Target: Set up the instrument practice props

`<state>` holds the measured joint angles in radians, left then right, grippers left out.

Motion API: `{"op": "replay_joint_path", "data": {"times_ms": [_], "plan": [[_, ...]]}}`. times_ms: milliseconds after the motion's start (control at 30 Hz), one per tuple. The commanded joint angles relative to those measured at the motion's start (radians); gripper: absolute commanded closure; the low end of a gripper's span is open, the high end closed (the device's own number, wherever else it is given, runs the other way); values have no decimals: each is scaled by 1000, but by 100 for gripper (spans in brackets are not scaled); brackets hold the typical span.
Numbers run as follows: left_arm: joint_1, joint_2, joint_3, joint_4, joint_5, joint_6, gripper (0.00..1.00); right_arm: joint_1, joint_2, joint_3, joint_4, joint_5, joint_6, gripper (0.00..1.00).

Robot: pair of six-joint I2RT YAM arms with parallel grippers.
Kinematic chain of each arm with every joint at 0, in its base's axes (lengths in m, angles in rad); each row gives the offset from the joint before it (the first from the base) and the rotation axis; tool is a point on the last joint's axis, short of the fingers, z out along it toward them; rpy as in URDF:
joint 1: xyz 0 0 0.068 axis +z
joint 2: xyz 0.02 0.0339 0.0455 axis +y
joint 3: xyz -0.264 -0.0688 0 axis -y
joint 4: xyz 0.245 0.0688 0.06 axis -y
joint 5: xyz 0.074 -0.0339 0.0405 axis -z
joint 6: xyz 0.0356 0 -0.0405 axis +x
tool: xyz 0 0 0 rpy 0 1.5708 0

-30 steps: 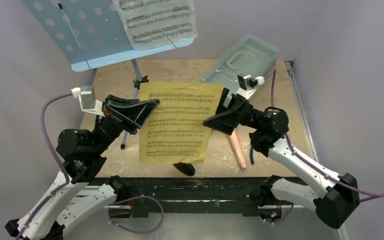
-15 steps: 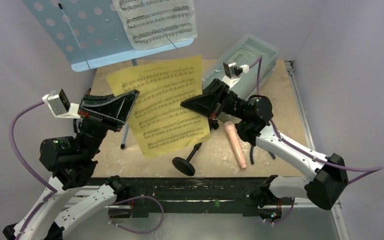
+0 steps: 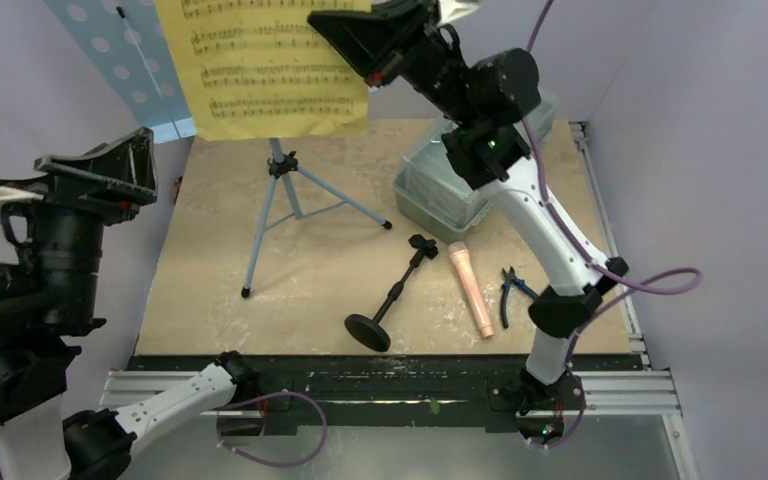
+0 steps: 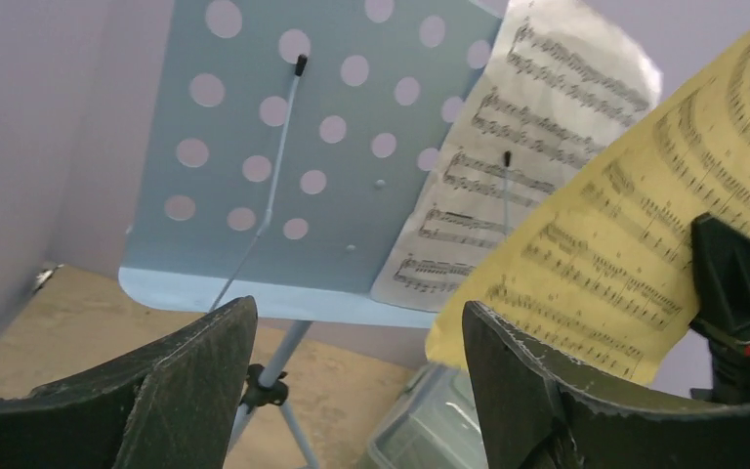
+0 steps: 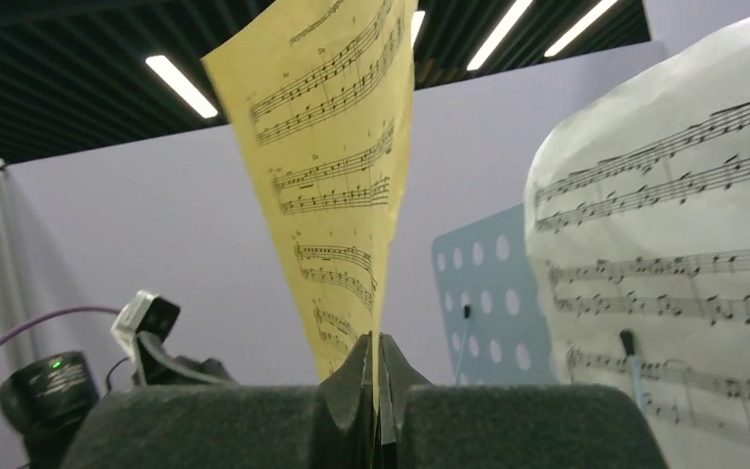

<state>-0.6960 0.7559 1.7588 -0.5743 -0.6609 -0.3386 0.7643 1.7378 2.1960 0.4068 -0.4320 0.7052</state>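
Observation:
My right gripper [image 3: 330,25] is shut on the right edge of the yellow music sheet [image 3: 260,70] and holds it up in front of the light blue music stand [image 3: 110,50]. The right wrist view shows its jaws [image 5: 379,342] pinching the yellow sheet [image 5: 342,176], with the white sheet [image 5: 664,244] on the stand to the right. My left gripper [image 4: 356,313] is open and empty, facing the stand's desk [image 4: 303,147]; it sits far left [image 3: 145,165]. The black mic stand [image 3: 390,295] and the peach-pink toy microphone [image 3: 470,290] lie on the table.
A clear lidded box [image 3: 440,190] sits at the back right under my right arm. Blue-handled pliers [image 3: 510,290] lie right of the microphone. The stand's tripod legs [image 3: 280,200] spread over the table's left middle. Walls close in on both sides.
The right gripper has risen with the yellow sheet from above the table to the stand's desk. The left gripper has let go of the sheet, opened and drawn back to the left.

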Motion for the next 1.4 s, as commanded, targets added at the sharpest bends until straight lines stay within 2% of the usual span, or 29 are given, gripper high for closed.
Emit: {"op": "replay_joint_path", "data": {"times_ms": [0, 33, 100, 267, 400, 567, 867, 967, 1067, 1200, 1300, 1367], "plan": [[-2, 170, 57, -264, -129, 20, 25, 6, 199, 334, -303, 74, -150, 100], [-3, 180, 48, -270, -145, 5, 25, 6, 216, 373, -305, 81, -162, 100], [-3, 177, 9, -234, -191, 16, 24, 7, 211, 337, -263, 104, -193, 100], [-3, 185, -100, -54, -286, 145, 23, 12, 222, 327, -251, 155, -266, 100], [-3, 264, -70, -35, -286, 171, 22, 20, 245, 346, -236, 168, -304, 100], [-3, 276, -83, 32, -348, 234, 22, 41, 260, 337, -189, 178, -348, 100], [-2, 281, -152, 228, -493, 477, 19, 101, 301, 309, -81, 179, -433, 100], [-1, 290, -174, 334, -515, 560, 11, 107, 329, 340, -76, 194, -442, 100], [2, 321, -173, 394, -507, 600, 6, 109, 356, 372, -73, 206, -460, 100], [75, 367, -138, 363, -452, 561, 4, 110, 362, 372, -66, 223, -484, 100], [196, 391, -112, 293, -349, 475, 7, 110, 358, 367, -73, 228, -509, 100], [238, 397, -112, 291, -316, 463, 11, 110, 357, 366, -81, 233, -521, 100]]}}
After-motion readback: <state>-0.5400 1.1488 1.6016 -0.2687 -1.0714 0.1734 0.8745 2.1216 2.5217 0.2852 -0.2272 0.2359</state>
